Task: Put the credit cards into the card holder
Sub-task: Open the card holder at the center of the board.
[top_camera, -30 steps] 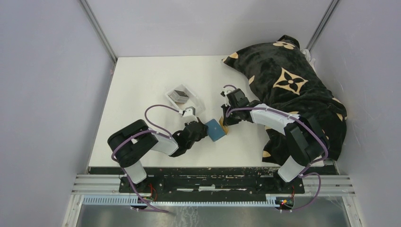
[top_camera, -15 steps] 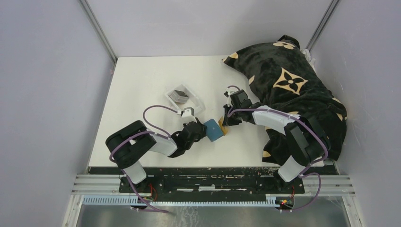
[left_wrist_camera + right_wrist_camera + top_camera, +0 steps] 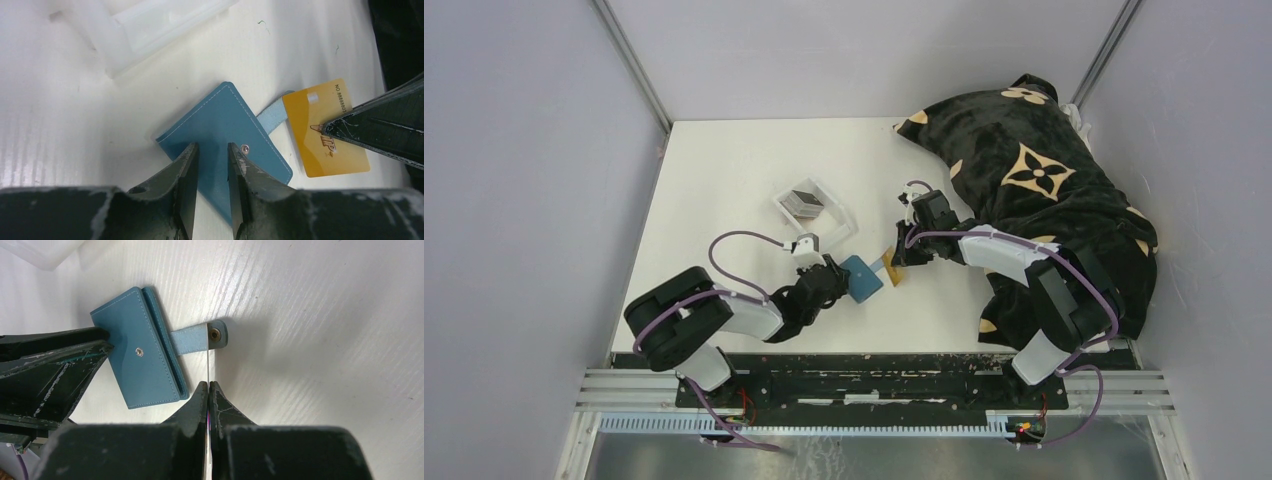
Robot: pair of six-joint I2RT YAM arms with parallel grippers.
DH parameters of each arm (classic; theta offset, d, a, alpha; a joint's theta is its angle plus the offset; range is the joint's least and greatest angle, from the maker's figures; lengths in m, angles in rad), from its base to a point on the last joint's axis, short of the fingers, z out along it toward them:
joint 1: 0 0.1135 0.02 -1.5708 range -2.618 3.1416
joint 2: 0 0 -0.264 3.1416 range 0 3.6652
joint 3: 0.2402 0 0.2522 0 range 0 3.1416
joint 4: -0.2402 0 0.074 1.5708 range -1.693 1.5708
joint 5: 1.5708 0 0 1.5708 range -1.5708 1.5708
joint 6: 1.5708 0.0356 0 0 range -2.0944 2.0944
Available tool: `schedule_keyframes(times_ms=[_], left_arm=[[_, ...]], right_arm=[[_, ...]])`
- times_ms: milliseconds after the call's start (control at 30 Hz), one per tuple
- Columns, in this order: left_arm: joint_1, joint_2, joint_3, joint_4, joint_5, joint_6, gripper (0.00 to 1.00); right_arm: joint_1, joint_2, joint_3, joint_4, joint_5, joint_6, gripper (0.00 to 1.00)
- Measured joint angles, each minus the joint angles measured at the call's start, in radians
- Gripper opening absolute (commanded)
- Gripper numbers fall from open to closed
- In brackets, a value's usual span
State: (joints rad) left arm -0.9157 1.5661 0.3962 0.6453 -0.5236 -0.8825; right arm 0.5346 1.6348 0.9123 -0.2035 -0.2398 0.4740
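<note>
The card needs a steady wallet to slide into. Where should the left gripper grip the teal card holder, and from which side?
The card holder lies flat and closed, its unsnapped strap and layered open edge facing the gold card. So probably grip the opposite corner, coming from the left arm's side, leaving that edge free.
</note>
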Motion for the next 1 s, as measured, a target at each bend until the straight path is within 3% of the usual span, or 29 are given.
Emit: schedule_keyframes(times_ms=[467, 733, 900, 1000], left_arm=[[0.000, -0.029, -0.040, 0.056, 0.006, 0.000, 0.44], [0.001, -0.146, -0.065, 0.033, 0.001, -0.002, 0.44], [-0.003, -0.196, -0.083, -0.021, -0.015, -0.018, 0.38], [-0.011, -0.197, -0.106, -0.046, -0.035, -0.039, 0.28]], right_arm=[[0.000, 0.003, -0.002, 0.010, -0.037, 0.004, 0.01], [0.000, 0.014, -0.002, 0.012, -0.050, 0.004, 0.01], [0.000, 0.014, -0.001, 0.013, -0.052, 0.004, 0.01], [0.000, 0.014, -0.001, 0.013, -0.053, 0.004, 0.01]])
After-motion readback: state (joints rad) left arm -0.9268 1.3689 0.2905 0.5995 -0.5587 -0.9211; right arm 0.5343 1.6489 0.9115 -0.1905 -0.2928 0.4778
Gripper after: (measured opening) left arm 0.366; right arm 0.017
